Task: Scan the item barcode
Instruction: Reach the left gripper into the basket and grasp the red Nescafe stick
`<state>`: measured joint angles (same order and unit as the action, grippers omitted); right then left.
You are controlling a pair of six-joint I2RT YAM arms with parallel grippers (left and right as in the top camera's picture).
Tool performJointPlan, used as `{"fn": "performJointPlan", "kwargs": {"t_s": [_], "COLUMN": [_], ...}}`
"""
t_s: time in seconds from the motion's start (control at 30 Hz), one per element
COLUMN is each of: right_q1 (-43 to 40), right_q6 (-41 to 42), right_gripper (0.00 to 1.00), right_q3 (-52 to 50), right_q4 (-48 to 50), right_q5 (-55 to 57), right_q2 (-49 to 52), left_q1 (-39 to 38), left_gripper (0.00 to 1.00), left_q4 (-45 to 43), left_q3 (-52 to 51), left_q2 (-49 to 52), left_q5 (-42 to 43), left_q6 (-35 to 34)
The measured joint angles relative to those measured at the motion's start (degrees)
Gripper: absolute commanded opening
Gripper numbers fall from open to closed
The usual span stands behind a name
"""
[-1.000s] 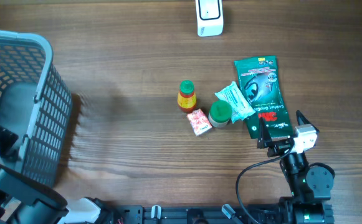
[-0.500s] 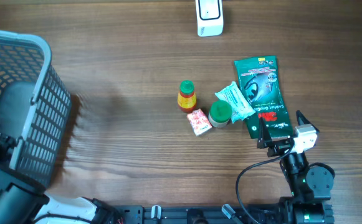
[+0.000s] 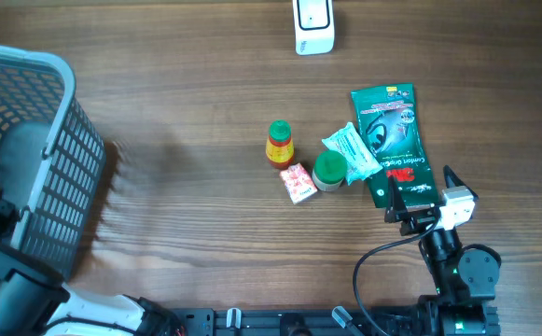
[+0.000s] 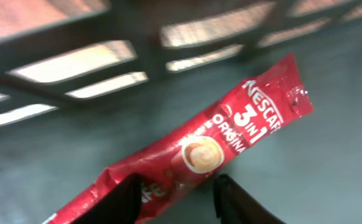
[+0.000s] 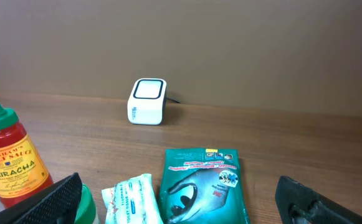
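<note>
Jaws, left: the left gripper [image 4: 177, 200] has its dark fingers [image 4: 126, 198] set narrow, one on either side of the lower half of a red foil Nescafé 3-in-1 coffee sachet [image 4: 199, 152]. From the wrist view I cannot tell whether the pads are pressing it or only flanking it.
Sachet: lying flat and slantwise on the grey floor of the grey plastic mesh basket [image 3: 61, 168], near its barred wall.
Jaws, right: the right gripper [image 5: 184, 202] stands wide and holds nothing, well above the brown wooden table [image 3: 187, 112].
Ahead of the right gripper: a green 3M packet [image 5: 202, 180], a white-and-green wrapped pouch [image 5: 131, 196] just beside it, and a red Sriracha bottle with a green cap [image 5: 6, 155] off to one side.
Scanner: a small white box scanner [image 5: 147, 101] at the far edge of the table, well apart from the basket and from both grippers.
Progress: early, by my reckoning. The sachet is not yet lifted out.
Left to do: secure the grip, raise the sachet clear of the basket, carry it to the scanner and show its barcode, which is not visible on the upturned face.
</note>
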<state>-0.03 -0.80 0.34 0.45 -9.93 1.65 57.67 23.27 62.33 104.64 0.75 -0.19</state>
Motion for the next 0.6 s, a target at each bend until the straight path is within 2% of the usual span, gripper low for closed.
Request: {"fn": "performJointPlan", "kwargs": {"t_s": [0.03,0.1,0.13,0.2,0.27,0.3,0.33,0.37,0.6], "right_q1": [0.0,0.0,0.0,0.0,0.0,0.0,0.0,0.0,0.0], "right_q6": [0.0,0.0,0.0,0.0,0.0,0.0,0.02,0.0,0.0], "right_gripper": [1.0,1.0,1.0,1.0,1.0,1.0,1.0,1.0,1.0], "right_q3": [0.0,0.0,0.0,0.0,0.0,0.0,0.0,0.0,0.0], "right_q4": [0.0,0.0,0.0,0.0,0.0,0.0,-0.02,0.0,0.0], "right_q5": [0.0,0.0,0.0,0.0,0.0,0.0,0.0,0.0,0.0], "right_q2": [0.0,0.0,0.0,0.0,0.0,0.0,0.0,0.0,0.0], "left_q1": [-0.74,-2.56,-3.61,-5.64,-7.08,-7.82,-8.59,-9.33,-10.69], "left_gripper": [0.22,0.2,0.21,0.29,0.45,0.5,0.62,1.0,1.0], "left_q4": [0.2,0.44,0.48,0.59,0.81,0.9,0.94,1.09,0.42], "left_q3": [0.09,0.15,0.15,0.15,0.15,0.15,0.07,-0.09,-2.54], "left_q2": [0.0,0.04,0.04,0.04,0.02,-0.07,-0.31,-0.63,-5.14], "left_q5": [0.35,1.9,3.21,6.6,8.85,9.92,10.84,11.61,13.73], "left_q6": [0.13,-0.07,0.09,0.09,0.07,-0.24,-0.22,-0.11,-0.28]}}
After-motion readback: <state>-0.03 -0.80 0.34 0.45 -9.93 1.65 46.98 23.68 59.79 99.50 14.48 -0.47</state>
